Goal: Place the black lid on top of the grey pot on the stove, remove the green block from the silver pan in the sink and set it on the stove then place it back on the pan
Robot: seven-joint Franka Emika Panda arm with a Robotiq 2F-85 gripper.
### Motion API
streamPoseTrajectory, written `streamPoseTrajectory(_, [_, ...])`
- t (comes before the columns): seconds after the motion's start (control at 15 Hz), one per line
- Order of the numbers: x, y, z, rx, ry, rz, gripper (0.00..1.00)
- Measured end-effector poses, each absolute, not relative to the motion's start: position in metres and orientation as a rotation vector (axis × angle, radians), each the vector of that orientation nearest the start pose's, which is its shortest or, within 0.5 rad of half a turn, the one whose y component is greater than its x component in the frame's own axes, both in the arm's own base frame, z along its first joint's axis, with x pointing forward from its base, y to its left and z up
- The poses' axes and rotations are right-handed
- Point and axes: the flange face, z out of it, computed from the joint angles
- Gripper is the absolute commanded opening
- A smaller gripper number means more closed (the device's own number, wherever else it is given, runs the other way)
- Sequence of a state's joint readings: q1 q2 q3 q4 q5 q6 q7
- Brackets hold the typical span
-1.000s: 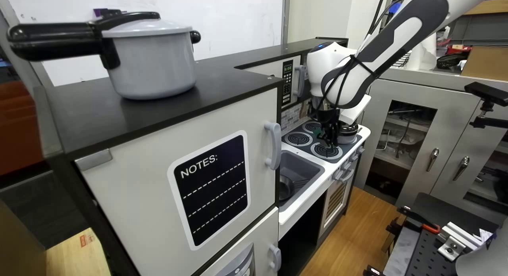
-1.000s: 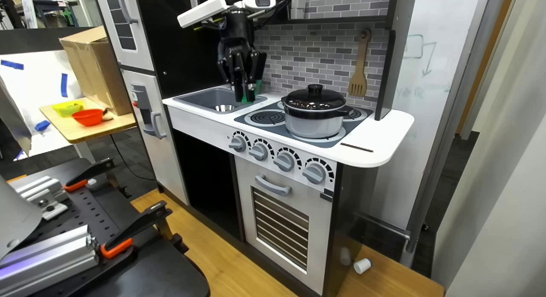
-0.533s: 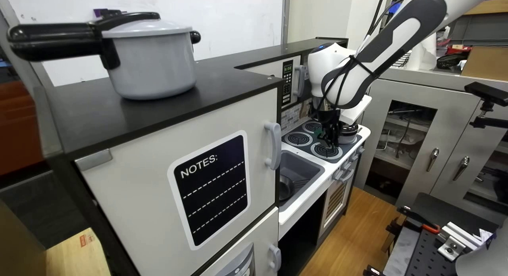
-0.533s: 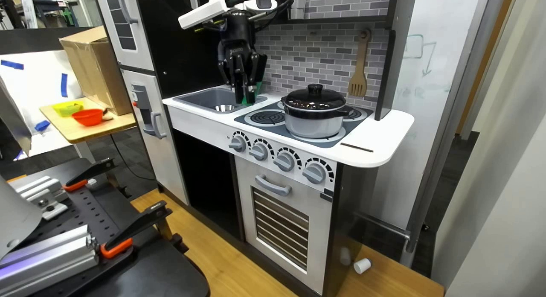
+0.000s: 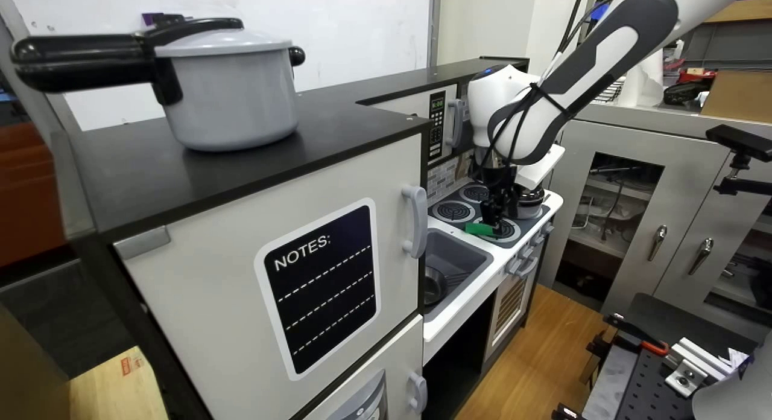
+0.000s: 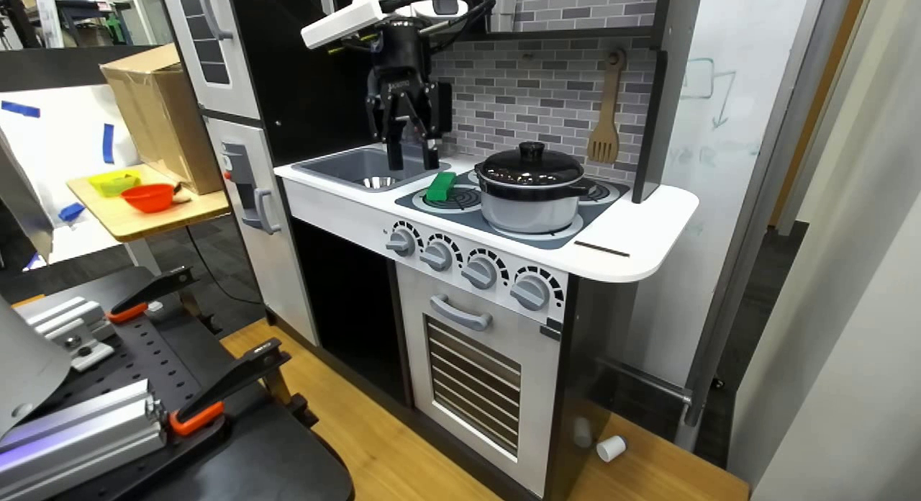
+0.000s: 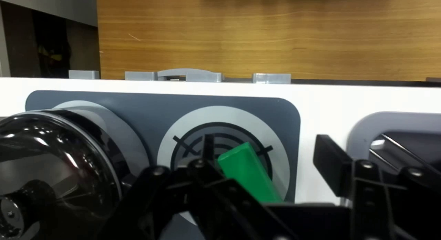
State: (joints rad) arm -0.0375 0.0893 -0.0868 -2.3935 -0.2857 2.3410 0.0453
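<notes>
And it's loose! The green block [image 6: 439, 187], up at the pincer [image 6: 413, 157] half a second ago, now lies on the stove [image 6: 470, 218], partly over a burner [image 6: 465, 199], mid-frame in an exterior view; the pincer above gapes wide, holding nothing.

Gripper [image 7: 268, 153] spread wide, green block [image 7: 249, 172] aslant on a stove burner [image 7: 227, 138], black lid [image 7: 65, 171] at left
</notes>
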Motion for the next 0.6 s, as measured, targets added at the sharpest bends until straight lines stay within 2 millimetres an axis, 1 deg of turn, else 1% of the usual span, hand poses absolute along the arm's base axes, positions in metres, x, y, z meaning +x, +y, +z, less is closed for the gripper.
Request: streamPoseTrajectory(0.6, [0.484,-0.0595,0.2776,-3.334,-0.054,0.211,1.0])
